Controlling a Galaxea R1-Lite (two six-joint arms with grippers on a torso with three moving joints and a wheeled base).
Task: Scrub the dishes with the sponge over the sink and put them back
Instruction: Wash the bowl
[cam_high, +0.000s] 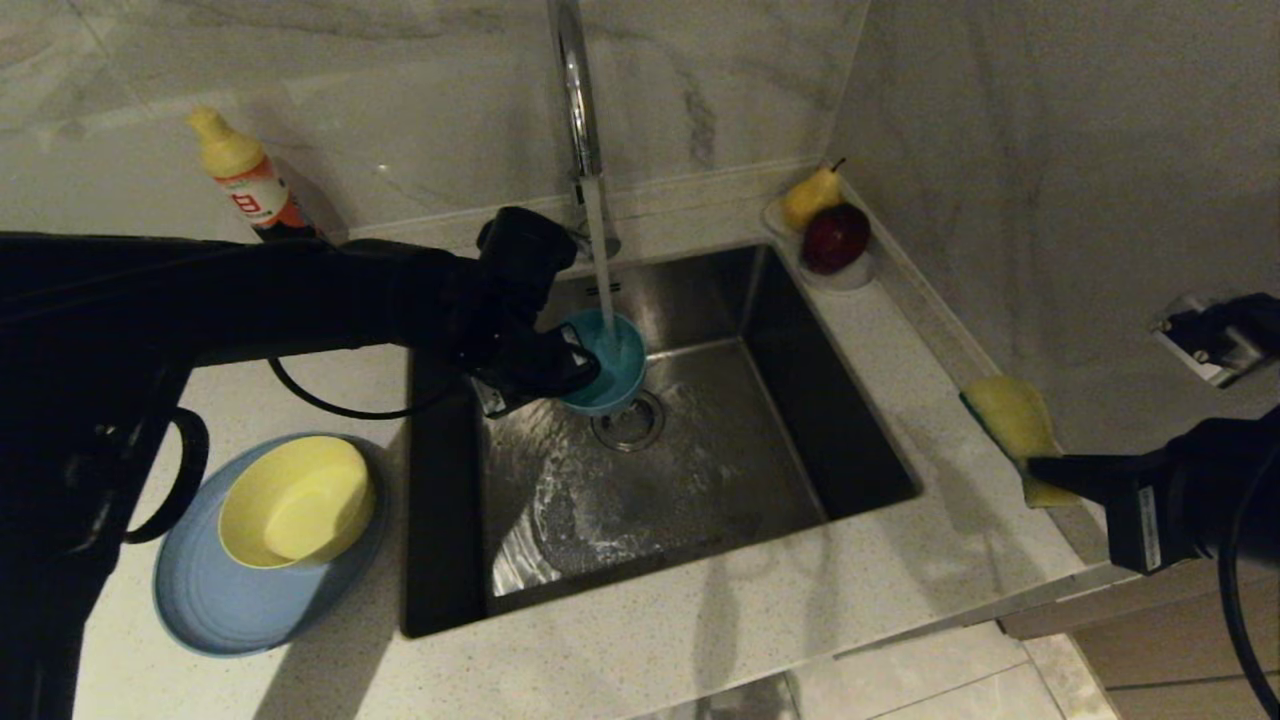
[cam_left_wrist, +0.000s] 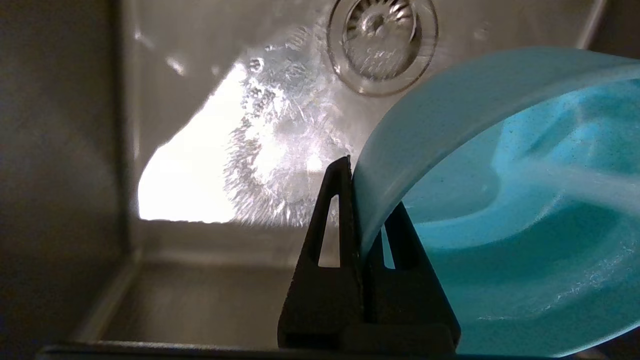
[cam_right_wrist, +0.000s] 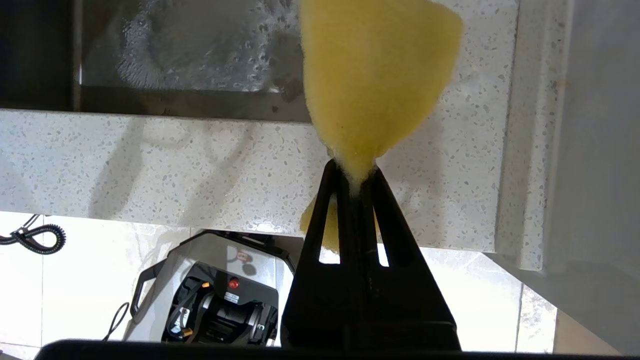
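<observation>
Showing its own end effectors, left (cam_high: 575, 365) grips teal bowl (cam_high: 610, 365) (right (cam_high: 1040, 470) pinches sponge (cam_high: 1010, 415)).

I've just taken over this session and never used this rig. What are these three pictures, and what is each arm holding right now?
It is a two-armed robot at a kitchen sink. The wide picture comes from its head; the other two come from cameras on its wrists. The left gripper is shut on the rim of the teal bowl, holding it tilted under the running faucet. The right gripper is shut on the yellow sponge, off to the right above the counter. On the counter to the left, a yellow bowl sits on a blue plate.
</observation>
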